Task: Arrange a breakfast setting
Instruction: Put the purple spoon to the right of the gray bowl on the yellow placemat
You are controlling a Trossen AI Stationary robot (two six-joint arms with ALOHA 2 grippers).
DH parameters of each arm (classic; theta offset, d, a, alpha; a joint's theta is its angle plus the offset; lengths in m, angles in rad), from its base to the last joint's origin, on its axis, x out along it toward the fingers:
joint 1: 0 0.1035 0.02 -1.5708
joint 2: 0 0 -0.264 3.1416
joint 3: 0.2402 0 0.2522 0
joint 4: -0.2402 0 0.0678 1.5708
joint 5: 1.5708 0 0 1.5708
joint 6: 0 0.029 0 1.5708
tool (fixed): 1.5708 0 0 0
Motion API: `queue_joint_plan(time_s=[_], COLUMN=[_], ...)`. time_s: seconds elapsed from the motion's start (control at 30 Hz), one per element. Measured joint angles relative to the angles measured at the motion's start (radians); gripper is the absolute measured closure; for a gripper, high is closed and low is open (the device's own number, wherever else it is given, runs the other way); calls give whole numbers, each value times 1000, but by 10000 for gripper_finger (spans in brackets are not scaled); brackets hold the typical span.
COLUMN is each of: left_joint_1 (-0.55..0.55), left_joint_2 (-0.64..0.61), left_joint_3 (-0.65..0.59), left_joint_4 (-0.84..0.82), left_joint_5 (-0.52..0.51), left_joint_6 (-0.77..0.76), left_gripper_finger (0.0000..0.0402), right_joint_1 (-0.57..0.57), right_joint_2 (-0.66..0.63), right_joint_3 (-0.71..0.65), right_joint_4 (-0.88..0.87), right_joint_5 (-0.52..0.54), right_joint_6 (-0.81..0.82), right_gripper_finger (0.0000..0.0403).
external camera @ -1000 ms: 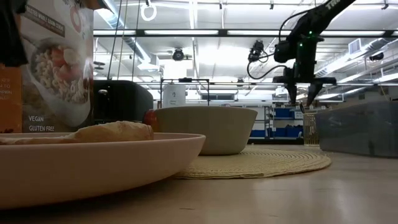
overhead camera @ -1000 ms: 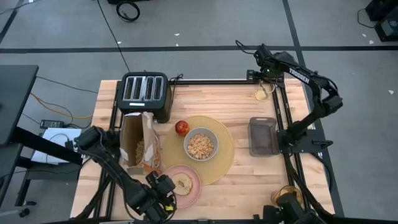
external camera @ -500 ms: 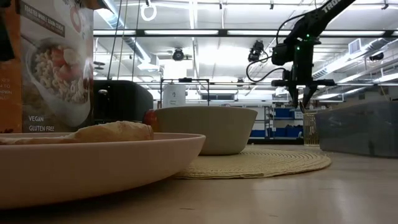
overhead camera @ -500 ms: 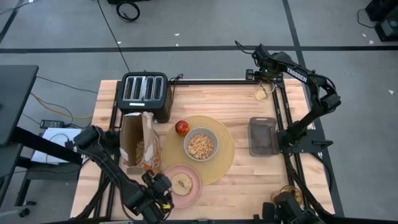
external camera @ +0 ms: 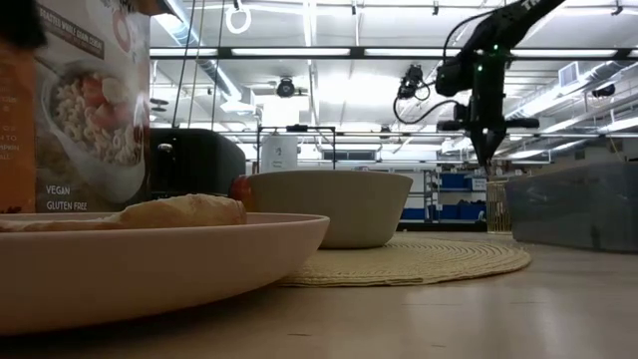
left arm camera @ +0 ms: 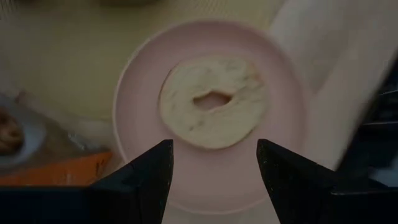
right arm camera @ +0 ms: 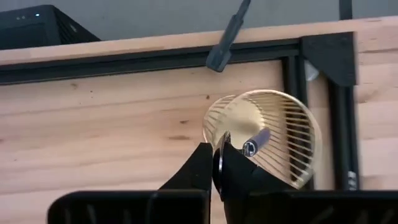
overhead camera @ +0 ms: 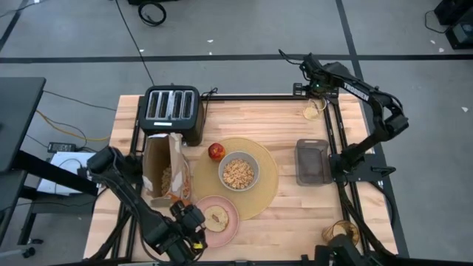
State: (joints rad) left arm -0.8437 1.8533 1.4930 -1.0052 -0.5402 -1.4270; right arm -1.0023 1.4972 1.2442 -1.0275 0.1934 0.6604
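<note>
While high view gives us only overall layout, right wrist view shows right claw pinched shut on thin utensil in gold wire holder at far right bench corner. Left claw spread open, hovering over toast round on pink plate. Grey-green bowl, red apple sit on placemat. Low view: shelving, ceiling lights behind.

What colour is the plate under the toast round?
Pink; the plate shows best in the left wrist view, toast round centred.
</note>
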Motion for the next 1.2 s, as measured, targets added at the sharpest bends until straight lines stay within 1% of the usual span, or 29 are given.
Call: queue_joint_plan(time_s=[0.17,0.27,0.33,0.43,0.5,0.57,0.7,0.77,0.83,0.9,0.97,1.07,1.13,1.2], left_joint_1=[24,55,79,128,166,208,293,335,383,436,494,590,662,731], left_joint_2=[-49,-87,-110,-132,-133,-133,-133,-133,-134,-133,-133,-133,-133,-133], left_joint_3=[44,73,100,178,252,322,425,466,496,530,564,633,676,711], left_joint_4=[-12,1,1,20,37,83,239,310,340,331,327,308,308,308], left_joint_5=[-66,-159,-223,-311,-372,-408,-413,-388,-337,-230,-98,191,428,672], left_joint_6=[107,194,293,486,645,819,1150,1269,1322,1332,1324,1275,1214,1123], left_gripper_finger=[166,166,166,166,166,166,166,166,166,166,166,166,166,166], right_joint_1=[9,25,44,80,119,167,285,353,422,486,541,607,643,683], right_joint_2=[-78,-154,-210,-300,-364,-426,-534,-575,-607,-630,-644,-644,-632,-616], right_joint_3=[55,102,133,176,189,192,192,192,192,192,192,192,192,192], right_joint_4=[-89,-106,-114,-109,-94,-75,-15,38,100,165,226,304,333,368], right_joint_5=[22,15,-34,-159,-236,-280,-332,-362,-403,-462,-547,-706,-808,-894], right_joint_6=[-12,-33,-38,-32,-13,23,91,105,100,63,-2,-101,-177,-265], right_gripper_finger=[390,390,389,389,389,389,390,390,390,390,390,390,390,390])
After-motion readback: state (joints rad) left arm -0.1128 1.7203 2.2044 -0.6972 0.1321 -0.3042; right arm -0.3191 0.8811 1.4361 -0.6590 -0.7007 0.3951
